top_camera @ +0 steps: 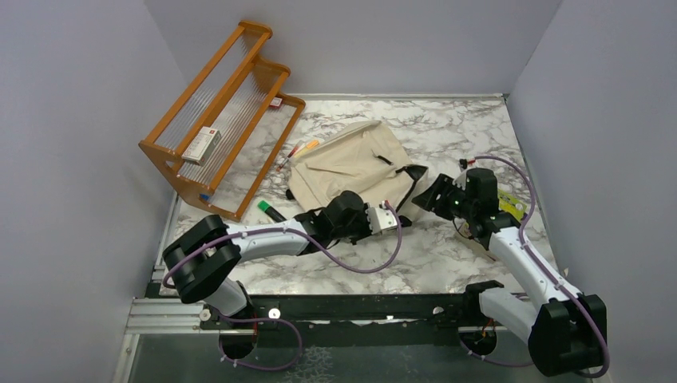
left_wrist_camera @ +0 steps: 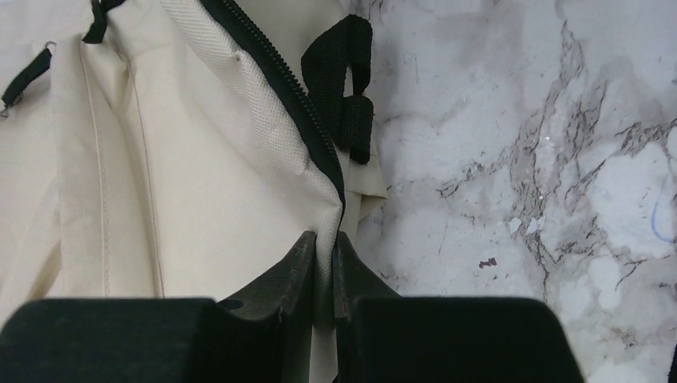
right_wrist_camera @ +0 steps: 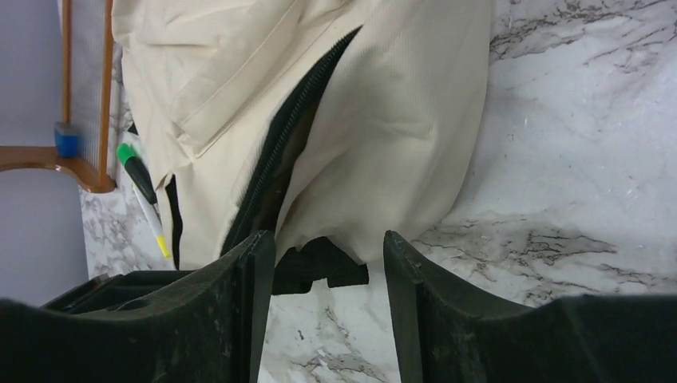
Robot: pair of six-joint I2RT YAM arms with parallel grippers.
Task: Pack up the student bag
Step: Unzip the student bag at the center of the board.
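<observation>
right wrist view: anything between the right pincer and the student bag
Almost nothing: the right pincer stands open just short of the student bag, by its zipper. Only a dark piece under the bag's near edge, the bag's own black strap, lies in the gap.

Pale lilac walls (top_camera: 359, 40) enclose a marble-patterned table (top_camera: 447, 259).

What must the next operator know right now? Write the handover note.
Left gripper: shut on the student bag, pinching fabric at the zipper edge.
Right gripper: open, jaws either side of the bag's near edge, not gripping.
Bag: flat on the marble table, zipper partly open.
Done: one side of the opening held.
Left: likely spread the opening, then load the green-capped marker and pens beside the bag, and the box on the wooden rack.
</observation>
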